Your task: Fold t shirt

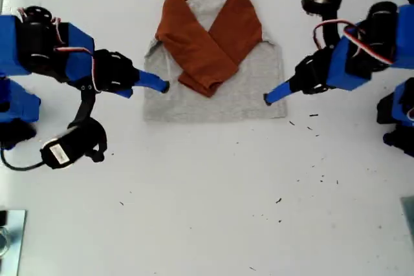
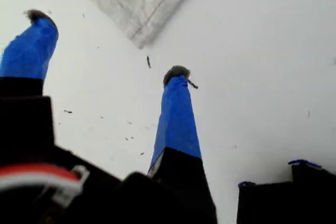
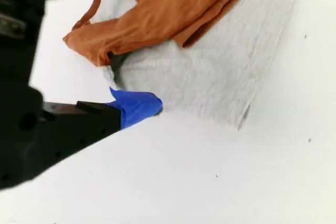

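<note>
My first end effector has its jaws wide apart with nothing between them. Both blue tips hang over bare surface, just short of the hem corner of the t shirt at the exterior view's right. My second end effector is also spread. One tip rests at the shirt's side edge at the exterior view's left, and the other sits above the rust-orange sleeves. It clamps nothing that I can see.

The shirt lies flat in the far middle of the surface. Its sleeves are crossed over the grey body, its collar points away and its hem is nearest the camera.

The risks, as I judge them:
- The first end effector is off the cloth. If it closes where it is, it will likely pinch air or only scrape the surface, and the corner stays put.
- The fabric is thin and lies flat. A tip that comes in too high may push the edge and bunch it instead of sliding under.
- The crossed sleeves lie loose on top — a sideways drag from the second end effector could pull them open and undo that fold.
- If one side lifts before the other, the body may skew and the crease will come out crooked.

Dark specks are scattered on the surface near the first end effector, and I judge they do no harm.
</note>
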Available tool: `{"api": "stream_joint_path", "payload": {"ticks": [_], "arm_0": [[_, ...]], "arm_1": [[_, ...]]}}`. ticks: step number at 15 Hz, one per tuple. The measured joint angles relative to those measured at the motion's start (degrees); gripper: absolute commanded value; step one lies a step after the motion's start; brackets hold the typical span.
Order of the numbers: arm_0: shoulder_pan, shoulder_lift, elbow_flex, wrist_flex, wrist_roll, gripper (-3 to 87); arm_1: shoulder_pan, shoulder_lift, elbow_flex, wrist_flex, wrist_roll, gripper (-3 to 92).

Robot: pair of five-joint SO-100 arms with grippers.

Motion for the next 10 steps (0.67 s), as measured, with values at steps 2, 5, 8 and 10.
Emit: {"api": "stream_joint_path", "payload": {"ticks": [2, 5, 8, 10], "arm_0": [[0.4, -2.4, 4.4, -4.7, -0.1, 31.6], [1.9, -10.6, 4.7, -9.7, -0.1, 18.0], [2.3, -19.0, 3.3, -14.7, 0.0, -0.3], [2.2, -20.6, 1.8, -16.5, 0.0, -0.3]], "arm_1": [[0.5, -8.0, 0.0, -5.6, -0.8, 36.7], [0.8, -18.6, 0.5, -12.0, -0.9, 29.0], [0.9, -26.7, 2.1, -18.1, -0.2, 5.2], [0.5, -28.7, 1.3, -22.2, 0.6, 3.4]]}}
